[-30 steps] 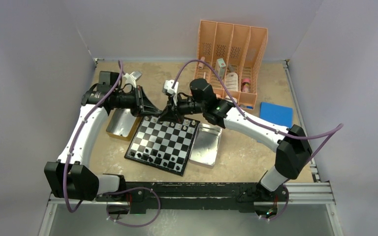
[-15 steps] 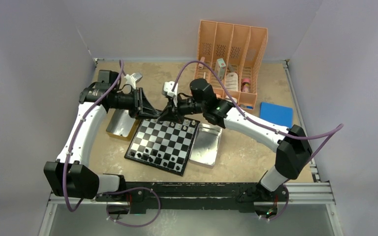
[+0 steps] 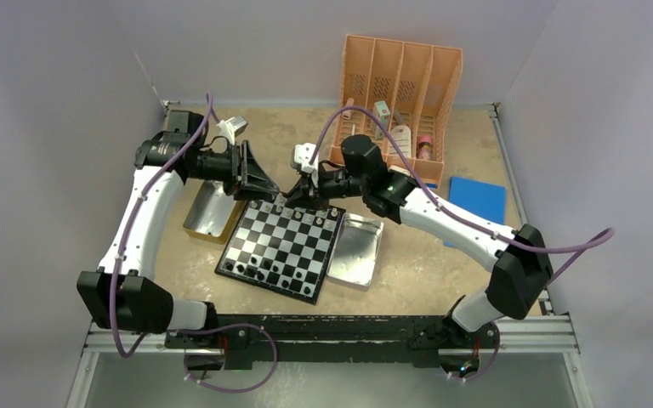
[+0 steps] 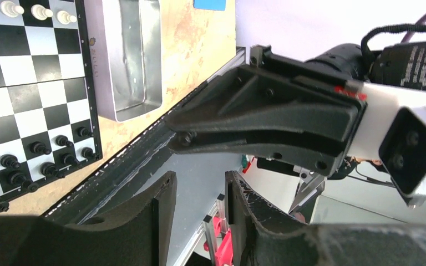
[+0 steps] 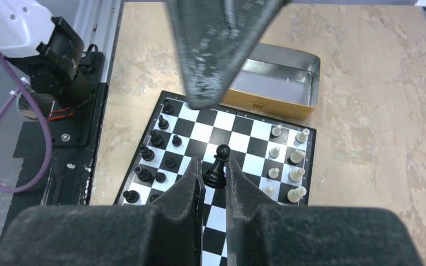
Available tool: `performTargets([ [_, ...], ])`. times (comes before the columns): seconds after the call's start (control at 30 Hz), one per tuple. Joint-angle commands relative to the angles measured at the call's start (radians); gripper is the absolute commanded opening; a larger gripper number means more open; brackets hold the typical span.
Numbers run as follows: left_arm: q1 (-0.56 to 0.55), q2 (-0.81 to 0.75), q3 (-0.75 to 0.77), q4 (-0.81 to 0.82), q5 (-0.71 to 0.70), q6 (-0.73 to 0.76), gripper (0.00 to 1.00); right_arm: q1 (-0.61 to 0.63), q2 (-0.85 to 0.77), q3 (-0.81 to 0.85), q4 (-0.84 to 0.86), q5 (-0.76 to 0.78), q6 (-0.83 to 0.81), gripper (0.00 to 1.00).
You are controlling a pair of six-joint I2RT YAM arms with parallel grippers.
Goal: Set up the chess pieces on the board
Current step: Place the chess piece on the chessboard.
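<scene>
The right gripper (image 5: 213, 166) is clamped on a small black piece (image 5: 219, 155), holding it by the lower body with its round head standing upright above the fingertips, in the air over the board (image 3: 282, 240). The left gripper (image 4: 199, 180) hangs just beside it over the far edge of the board, its fingers parted with nothing between them. The step in hand looks like passing this one piece between the grippers. The other black pieces (image 5: 156, 138) crowd two rows at the near side of the board and the white pieces (image 5: 295, 175) stand at the far side; the next move probably calls for the left gripper to close on the held piece and the right to let go. A metal tin (image 3: 208, 211) lies by the left edge of the board and a metal tray (image 3: 355, 249) by the right. From above the held piece is too small to pick out between the two grippers. In the right wrist view the fingers hide part of the board, and the left wrist view cuts the board off, so the free square cannot be told. The held piece looks like a pawn.
</scene>
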Motion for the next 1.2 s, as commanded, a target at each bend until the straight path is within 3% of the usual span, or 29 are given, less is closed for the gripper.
performTargets([
  [0.0,0.001,0.018,0.049,-0.013,0.042,0.016,0.37,0.012,-0.061,-0.012,0.031,-0.049,-0.083,0.00],
  [0.87,-0.057,0.026,-0.014,0.073,0.024,-0.023,0.30,0.032,-0.054,0.010,0.041,-0.036,-0.087,0.00],
  [1.17,-0.068,0.027,-0.040,0.086,0.026,-0.034,0.21,0.034,-0.059,0.008,0.046,-0.031,-0.085,0.00],
])
